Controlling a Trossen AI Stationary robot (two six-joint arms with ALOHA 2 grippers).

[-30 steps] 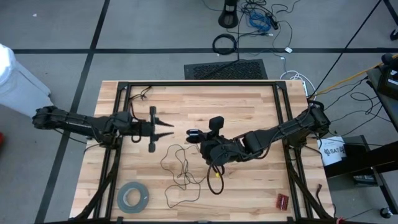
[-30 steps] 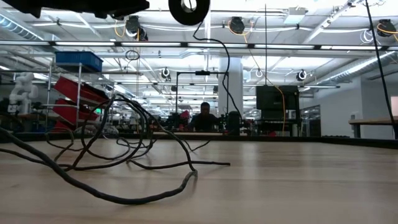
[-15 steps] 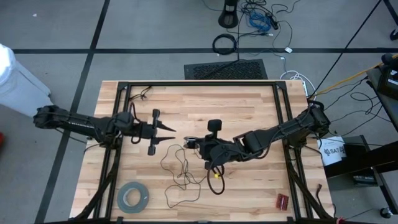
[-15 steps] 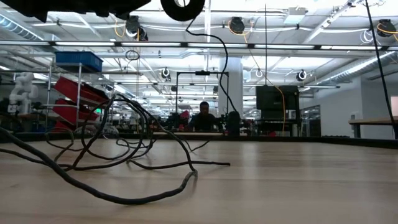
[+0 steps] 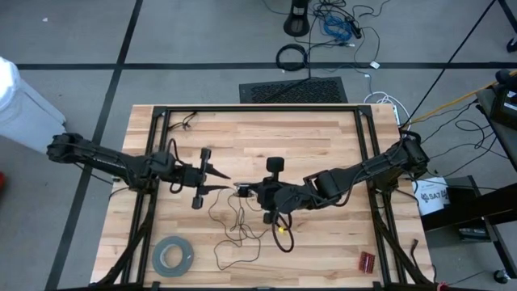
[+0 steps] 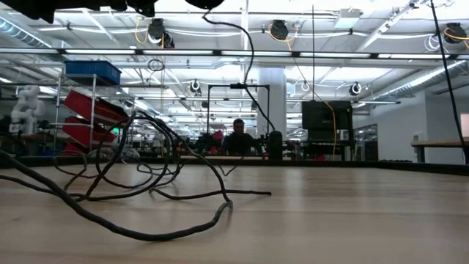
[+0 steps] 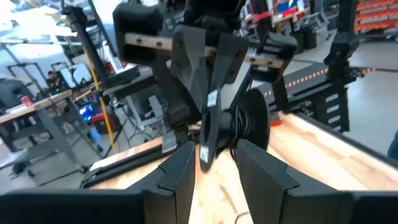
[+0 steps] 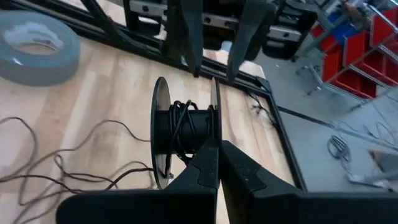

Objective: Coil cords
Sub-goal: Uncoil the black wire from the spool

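The cord is a very thin dark wire, partly wound on a small black spool (image 8: 183, 134) and partly lying in loose loops (image 5: 234, 222) on the wooden table. My right gripper (image 8: 217, 149) is shut on the spool, held above the table's middle (image 5: 243, 187). My left gripper (image 7: 214, 158) points level at the spool from the table's left. It is open, and its fingertips stand just short of the spool's near flange (image 7: 206, 134). In the low view the wire (image 6: 249, 59) hangs from the picture's top down to the loops (image 6: 146, 187). My right gripper pinches the rim of one spool flange (image 8: 213, 140) between its two fingertips, coming from the table's right and slanting slightly down. The spool is lifted clear of the table with its axis about level. Wire trails slack from its core to the table.
A wide grey tape roll (image 5: 172, 255) lies near the table's front left. A small red object (image 5: 367, 261) lies at the front right. Black frame rails (image 5: 157, 153) run along both sides of the table. Thicker cables lie on the floor beyond the far edge.
My left gripper has moved toward the table's front, still open. My right gripper has rolled at the wrist. The spool has shifted toward my left gripper and risen almost out of the low view, while the loops on the table stay put.
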